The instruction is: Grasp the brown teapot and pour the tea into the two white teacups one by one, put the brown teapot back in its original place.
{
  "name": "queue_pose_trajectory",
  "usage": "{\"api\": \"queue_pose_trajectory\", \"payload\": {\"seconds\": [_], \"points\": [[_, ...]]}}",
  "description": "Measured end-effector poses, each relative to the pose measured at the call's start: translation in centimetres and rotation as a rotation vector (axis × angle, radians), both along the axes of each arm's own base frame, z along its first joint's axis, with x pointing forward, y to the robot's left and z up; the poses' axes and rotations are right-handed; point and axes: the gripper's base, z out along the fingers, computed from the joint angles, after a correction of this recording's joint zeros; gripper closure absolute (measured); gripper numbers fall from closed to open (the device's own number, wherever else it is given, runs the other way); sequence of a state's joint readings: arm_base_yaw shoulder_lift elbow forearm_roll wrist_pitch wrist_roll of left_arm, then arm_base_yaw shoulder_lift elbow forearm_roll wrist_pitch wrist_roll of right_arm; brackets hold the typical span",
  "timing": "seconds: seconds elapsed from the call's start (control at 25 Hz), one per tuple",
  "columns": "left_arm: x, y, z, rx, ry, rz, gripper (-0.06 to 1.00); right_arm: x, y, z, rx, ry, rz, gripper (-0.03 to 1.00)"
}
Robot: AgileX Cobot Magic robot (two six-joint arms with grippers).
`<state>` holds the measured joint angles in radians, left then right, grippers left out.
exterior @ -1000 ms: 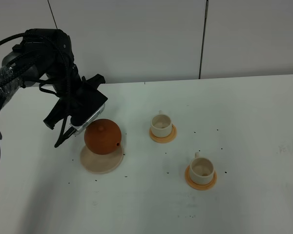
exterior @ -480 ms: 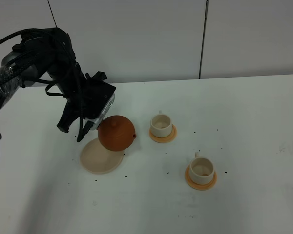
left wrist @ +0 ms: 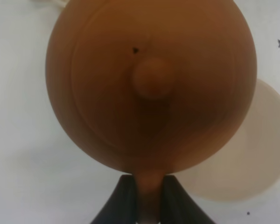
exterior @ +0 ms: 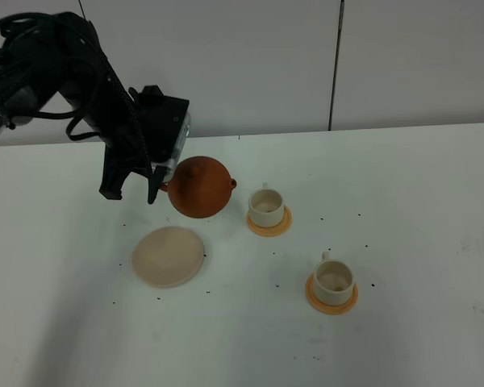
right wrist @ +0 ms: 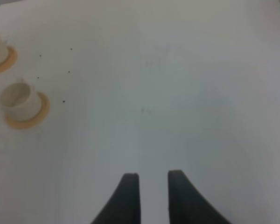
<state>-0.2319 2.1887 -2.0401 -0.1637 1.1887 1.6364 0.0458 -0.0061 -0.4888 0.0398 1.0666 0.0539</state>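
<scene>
A round reddish-brown teapot (exterior: 200, 187) hangs in the air above the white bench (exterior: 403, 210), touching nothing below it. Its lid knob is on top and its short spout (exterior: 232, 183) points toward the far cup (exterior: 266, 206). The left end effector (left wrist: 148, 183) is clenched on the teapot's handle; in the left wrist view the two dark fingers pinch the handle from either side.

Just in front of the teapot, on the bench, lies a flat beige disc (exterior: 168, 256), bare. The far cup, cream-white, stands on an orange coaster (exterior: 269, 226) just beside the spout, with open air between them. A near cup (exterior: 334, 278) on its own orange coaster (exterior: 331, 300) sits further to the right and closer to the camera, well apart from the teapot. Small dark specks (exterior: 276, 284) dot the bench around the cups.

The left arm, wrapped in black cables (exterior: 60, 48), comes in from the upper left. The right end effector (right wrist: 153, 179) hovers over bare bench, its jaws slightly apart and holding nothing. A pale wall (exterior: 258, 64) rises behind the bench.
</scene>
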Motion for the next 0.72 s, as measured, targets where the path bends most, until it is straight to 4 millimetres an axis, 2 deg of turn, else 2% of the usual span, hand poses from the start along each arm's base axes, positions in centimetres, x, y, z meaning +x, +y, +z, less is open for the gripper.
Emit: {"api": "queue_pose_trajectory", "payload": {"seconds": [0.2, 0.32, 0.72], "points": [[-0.2, -0.2, 0.6, -0.006, -0.010, 0.009, 0.77, 0.0, 0.0, 0.0, 0.000, 0.000, 0.000, 0.82], [-0.5, -1.1, 0.6, -0.001, -0.010, -0.006, 0.77, 0.0, 0.0, 0.0, 0.000, 0.001, 0.000, 0.82], [-2.4, -6.2, 0.5, 0.082, -0.034, -0.115, 0.77, 0.0, 0.0, 0.0, 0.000, 0.001, 0.000, 0.82]]}}
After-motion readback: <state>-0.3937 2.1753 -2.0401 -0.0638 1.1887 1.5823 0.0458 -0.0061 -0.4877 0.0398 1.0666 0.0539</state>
